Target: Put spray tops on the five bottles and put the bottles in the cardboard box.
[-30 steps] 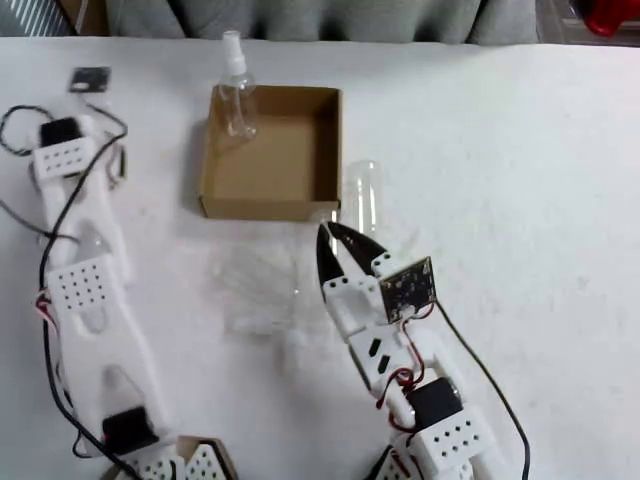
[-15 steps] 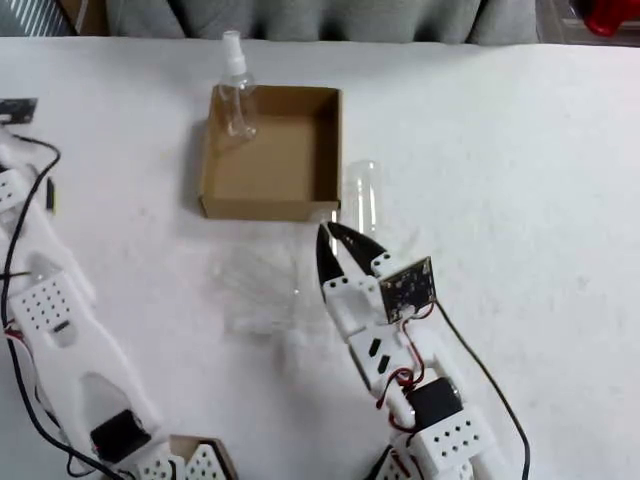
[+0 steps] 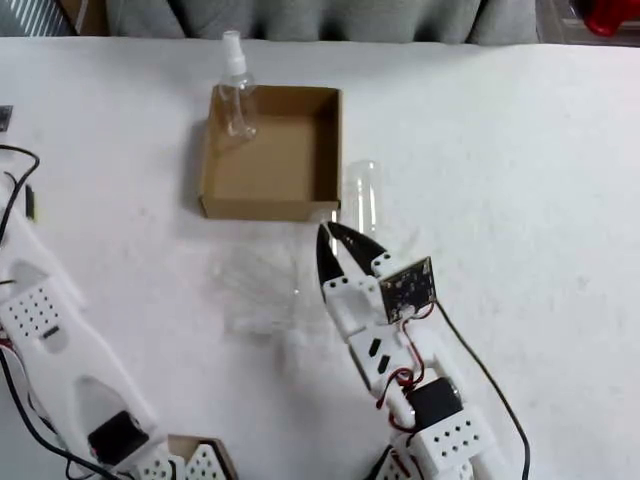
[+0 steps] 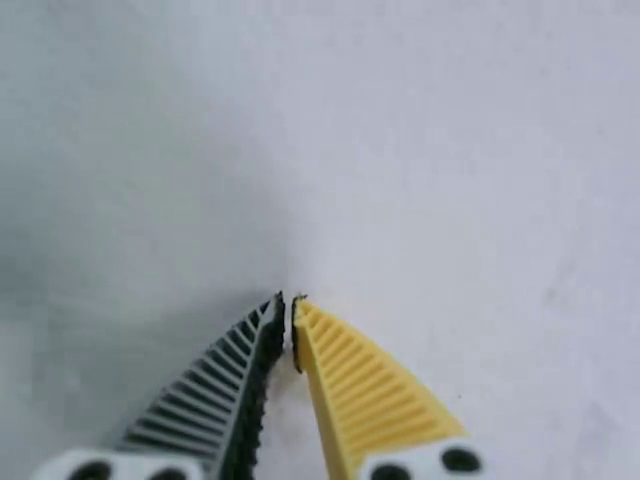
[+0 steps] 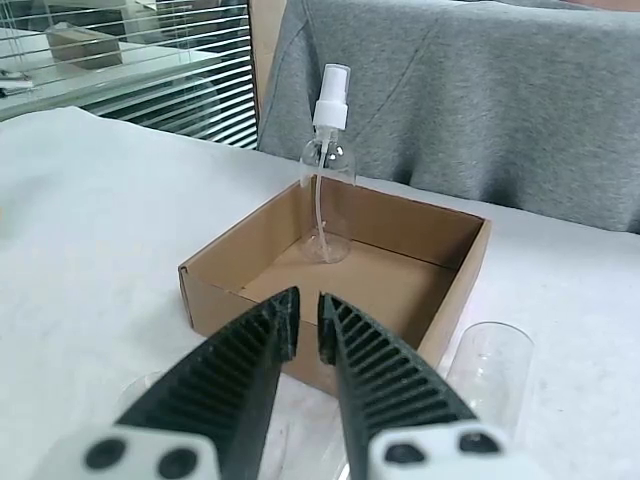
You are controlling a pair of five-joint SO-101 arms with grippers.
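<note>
At the far left of the high view the left arm (image 3: 50,340) lies along the frame's edge, well apart from everything it has to work on. Its wrist view shows the left pincer (image 4: 290,310) clenched on nothing, tips touching, over bare tabletop (image 3: 520,150).

Upper middle-left sits the cardboard box (image 3: 285,165). One bottle with a spray top (image 3: 238,105) stands upright in the box's far left corner, so I judge one of the five finished.

Just below the box, on the tabletop, is a faint cluster of clear things (image 3: 255,285), probably more bottles, though too pale to count or to tell how they lie.

Right of that cluster the right pincer (image 3: 323,230) points at the box's near right corner. Its jaws are drawn together with a sliver of gap and nothing between them.

Just beyond its tips, beside the box's right wall, an uncapped bottle (image 3: 361,195) appears to lie on its side with its base pointing away.

That bottle looks like the next job. To do it well, the right pincer should spread wide before advancing, since closed tips would only knock the light bottle away. It should grip the body low and gently, because clear plastic will flex and slip. Holding the bottle upright and steady would let the left arm bring a spray top straight down onto the mouth.
</note>
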